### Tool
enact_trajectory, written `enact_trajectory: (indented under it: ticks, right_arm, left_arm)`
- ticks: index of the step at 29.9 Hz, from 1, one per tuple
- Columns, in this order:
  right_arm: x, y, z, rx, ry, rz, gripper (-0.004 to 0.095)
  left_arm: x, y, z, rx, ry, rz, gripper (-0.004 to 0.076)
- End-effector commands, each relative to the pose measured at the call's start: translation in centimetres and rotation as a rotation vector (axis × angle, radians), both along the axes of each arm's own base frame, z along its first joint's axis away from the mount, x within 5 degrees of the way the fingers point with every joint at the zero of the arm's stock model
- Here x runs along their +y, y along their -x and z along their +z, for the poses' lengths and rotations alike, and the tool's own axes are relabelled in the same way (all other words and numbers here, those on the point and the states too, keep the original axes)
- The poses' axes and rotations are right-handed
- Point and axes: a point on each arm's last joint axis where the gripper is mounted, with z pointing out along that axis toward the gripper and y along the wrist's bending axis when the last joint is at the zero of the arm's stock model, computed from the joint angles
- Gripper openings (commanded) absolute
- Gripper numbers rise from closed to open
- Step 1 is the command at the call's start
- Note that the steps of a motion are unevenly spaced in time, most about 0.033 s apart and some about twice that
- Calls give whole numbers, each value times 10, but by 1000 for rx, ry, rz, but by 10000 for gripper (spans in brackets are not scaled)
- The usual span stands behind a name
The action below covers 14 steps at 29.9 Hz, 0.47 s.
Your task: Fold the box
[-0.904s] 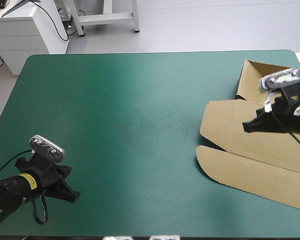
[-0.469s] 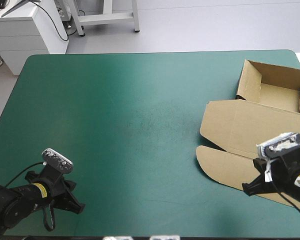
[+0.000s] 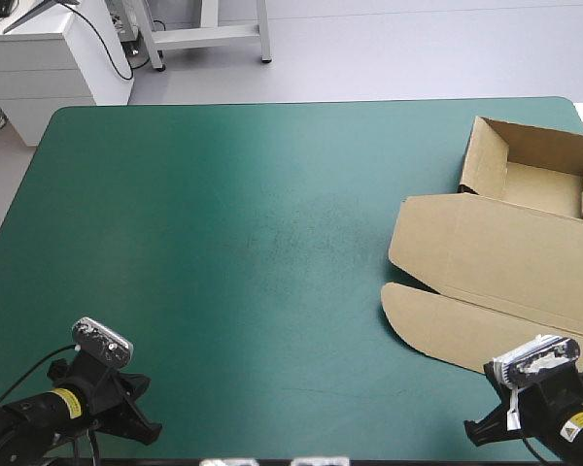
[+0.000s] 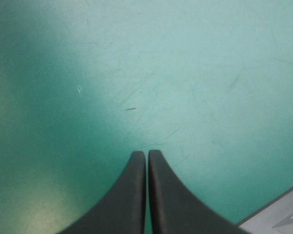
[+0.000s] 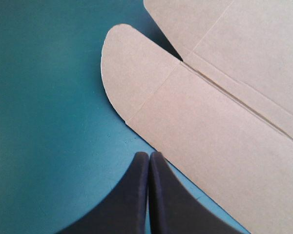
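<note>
1. Right gripper (image 3: 480, 428): earlier it was over the box (image 3: 496, 254), near the join between tray and lid. It has since pulled back across the board and now sits at the table's near edge, right corner, off the box.
2. Right wrist view: black fingers pressed together into one point (image 5: 149, 155) and holding nothing. They are over bare cover, just beside the long front strip (image 5: 210, 146).
3. Left gripper (image 3: 141, 417): it has also drifted back toward the near edge, left corner, well apart from the box. Its fingers are pressed together (image 4: 146, 154) and empty, with only teal-green cover (image 4: 185, 73) ahead.
4. Box position: right side of the table, running off the right edge of the high view, and not shifted from the earlier frames.
5. Box state:
   - The tray (image 3: 539, 186) at the far right has its walls raised.
   - The lid (image 3: 486, 243) lies flat on the cover (image 3: 253, 243).
   - The rounded flap (image 3: 418, 316) is spread flat toward the table's middle; it also shows in the right wrist view (image 5: 132, 73).
6. Meaning (my judgement): both arms are retreating with nothing gripped, which reads as release and return to rest. The tray-forming part looks done, and the lid and front strip are left flat.
7. If more folding is intended, the right gripper is nearest to the front strip's edge.
</note>
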Motion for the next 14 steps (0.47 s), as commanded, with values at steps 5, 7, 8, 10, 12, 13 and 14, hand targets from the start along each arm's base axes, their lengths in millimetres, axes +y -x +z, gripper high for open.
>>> enact_trajectory:
  ticks: [5, 7, 8, 10, 12, 13, 14]
  right_arm:
    - [1, 1, -9, -55, -15, 3, -15]
    - [1, 1, -9, -56, -15, 3, -15]
    - [1, 1, -9, -56, -15, 3, -15]
    - [1, 1, -9, -55, -18, 1, -16]
    - [1, 1, -9, -55, -19, 0, -15]
    - [1, 1, -9, -55, -19, 0, -15]
    - [1, 1, -9, -53, -19, 0, -15]
  left_arm:
    - [0, 3, -5, 24, 6, -3, -8]
    - [0, 3, -5, 31, 3, -3, -8]
    - [0, 3, -5, 31, 3, -3, -8]
    - [0, 3, -5, 28, 5, -3, -8]
    - [-1, 2, -4, 18, 9, -2, -8]
    - [-1, 2, -4, 14, 9, -4, -8]
    - [0, 2, -4, 14, 8, -4, -8]
